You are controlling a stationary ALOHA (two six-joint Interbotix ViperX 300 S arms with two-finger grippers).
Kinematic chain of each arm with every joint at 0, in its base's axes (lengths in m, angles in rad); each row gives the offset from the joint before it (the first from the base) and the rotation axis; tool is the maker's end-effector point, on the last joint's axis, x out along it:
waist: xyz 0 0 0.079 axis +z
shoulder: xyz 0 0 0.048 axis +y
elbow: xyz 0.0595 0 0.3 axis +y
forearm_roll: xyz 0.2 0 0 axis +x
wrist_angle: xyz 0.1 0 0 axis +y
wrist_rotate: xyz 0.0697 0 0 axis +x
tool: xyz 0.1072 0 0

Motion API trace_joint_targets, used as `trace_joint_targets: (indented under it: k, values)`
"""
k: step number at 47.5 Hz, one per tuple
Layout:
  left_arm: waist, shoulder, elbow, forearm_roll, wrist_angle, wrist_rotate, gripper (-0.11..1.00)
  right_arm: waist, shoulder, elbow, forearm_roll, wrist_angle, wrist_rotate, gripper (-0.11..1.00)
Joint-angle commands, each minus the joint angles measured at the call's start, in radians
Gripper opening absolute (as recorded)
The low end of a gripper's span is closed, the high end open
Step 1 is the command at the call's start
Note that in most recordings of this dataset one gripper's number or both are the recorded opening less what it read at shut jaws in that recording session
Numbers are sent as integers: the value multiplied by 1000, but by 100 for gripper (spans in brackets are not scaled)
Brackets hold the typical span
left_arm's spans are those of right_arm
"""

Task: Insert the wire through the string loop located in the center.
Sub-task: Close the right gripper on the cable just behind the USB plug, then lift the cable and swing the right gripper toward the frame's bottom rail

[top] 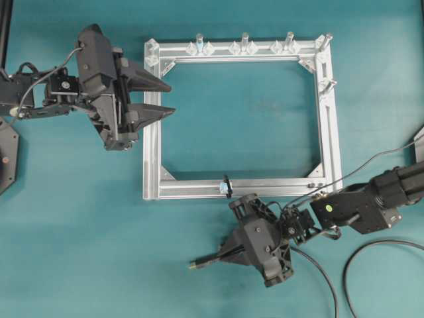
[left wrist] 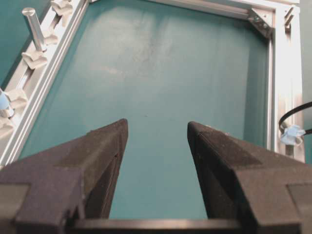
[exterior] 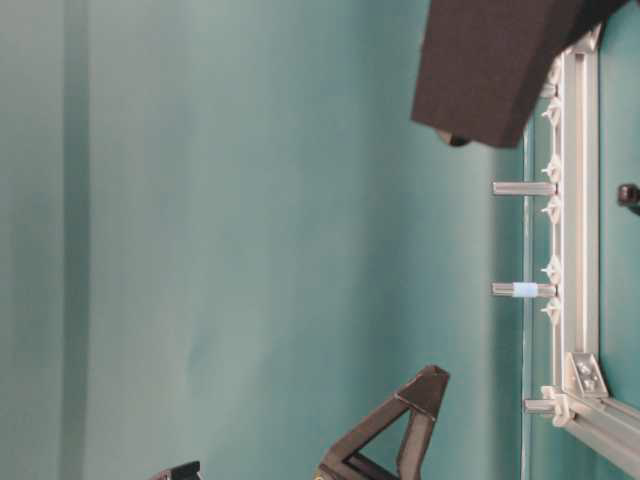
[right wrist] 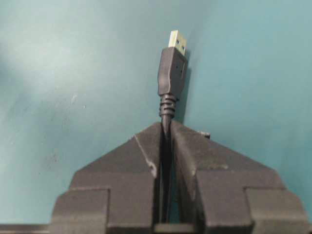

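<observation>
Gripping the wire (right wrist: 166,122) just behind its plug, your right gripper (right wrist: 165,134) is clamped shut — the left gripper (left wrist: 156,141) stands wide and empty. The loop (top: 226,186) sits mid-way on the frame's (top: 151,152) near bar — lift gently, aim the plug square.

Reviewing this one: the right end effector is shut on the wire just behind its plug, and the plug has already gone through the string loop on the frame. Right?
Not quite. The right end effector is shut on the wire, but the overhead view shows the plug on the mat, well short of the string loop.
</observation>
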Motion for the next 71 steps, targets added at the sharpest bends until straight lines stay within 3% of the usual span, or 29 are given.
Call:
trace_joint_targets:
  k: [1, 31, 71]
  values:
    - [-2, -15, -8, 3, -5, 2, 55, -8, -12, -6, -2, 18, -2, 7]
    - [-2, -15, -8, 5, -3, 3, 54, -8, -49, -18, -2, 38, -2, 7]
    - [-2, -15, -3, 5, -5, 8, 54, -8, -235, -20, 0, 218, -2, 7]
